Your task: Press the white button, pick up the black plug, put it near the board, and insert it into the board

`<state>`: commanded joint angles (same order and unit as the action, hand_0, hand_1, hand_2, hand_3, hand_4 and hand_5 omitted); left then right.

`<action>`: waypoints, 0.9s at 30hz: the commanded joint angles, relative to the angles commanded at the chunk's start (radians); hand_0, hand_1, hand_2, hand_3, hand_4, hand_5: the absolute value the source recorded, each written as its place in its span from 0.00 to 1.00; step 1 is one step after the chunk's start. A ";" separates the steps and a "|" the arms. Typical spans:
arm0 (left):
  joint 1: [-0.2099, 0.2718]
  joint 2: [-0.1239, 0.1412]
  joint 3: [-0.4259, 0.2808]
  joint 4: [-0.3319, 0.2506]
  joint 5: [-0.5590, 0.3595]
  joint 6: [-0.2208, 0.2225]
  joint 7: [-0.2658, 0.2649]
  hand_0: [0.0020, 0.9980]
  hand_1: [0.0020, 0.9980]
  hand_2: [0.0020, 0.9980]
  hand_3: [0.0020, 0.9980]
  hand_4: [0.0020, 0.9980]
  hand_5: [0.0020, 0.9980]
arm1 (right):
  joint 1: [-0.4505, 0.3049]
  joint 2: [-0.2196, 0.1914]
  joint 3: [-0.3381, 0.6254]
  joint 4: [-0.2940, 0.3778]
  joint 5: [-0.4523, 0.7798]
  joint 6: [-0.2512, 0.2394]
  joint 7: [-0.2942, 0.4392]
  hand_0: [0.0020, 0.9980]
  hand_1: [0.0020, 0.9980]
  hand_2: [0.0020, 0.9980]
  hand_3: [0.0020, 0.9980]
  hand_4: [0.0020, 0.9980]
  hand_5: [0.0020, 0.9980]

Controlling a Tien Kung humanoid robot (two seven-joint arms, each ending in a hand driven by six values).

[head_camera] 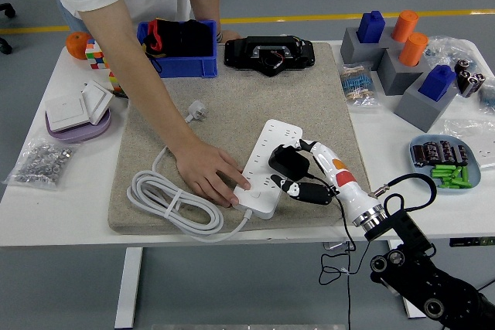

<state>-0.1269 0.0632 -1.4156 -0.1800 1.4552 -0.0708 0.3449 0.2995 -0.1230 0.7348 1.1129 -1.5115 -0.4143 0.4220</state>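
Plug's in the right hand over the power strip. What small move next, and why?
Probably lower the black plug onto a socket. The right hand holds it at the right edge of the white power strip, seemingly not yet seated, and the person's hand steadies the strip's near end. I can't see the prongs, so go slowly.

Mat (232,106): grey felt-like cloth, matt and slightly rough.
Power strip (269,168) on the mat: smooth white plastic, faint sheen.
Black plug (288,162) over the strip: matt black plastic.
Right hand (305,179): glossy white and black plastic shell.
Table (58,199) under the mat: smooth white surface.
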 joint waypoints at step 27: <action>-0.002 0.001 -0.002 0.000 -0.005 0.001 -0.001 0.71 0.66 0.59 0.68 0.65 0.29 | 0.077 0.028 -0.077 -0.071 0.042 0.017 -0.018 0.73 0.69 0.63 0.60 0.80 0.26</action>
<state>-0.1288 0.0644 -1.4175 -0.1800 1.4504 -0.0695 0.3439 0.3760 -0.0954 0.6581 1.0416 -1.4692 -0.3969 0.4036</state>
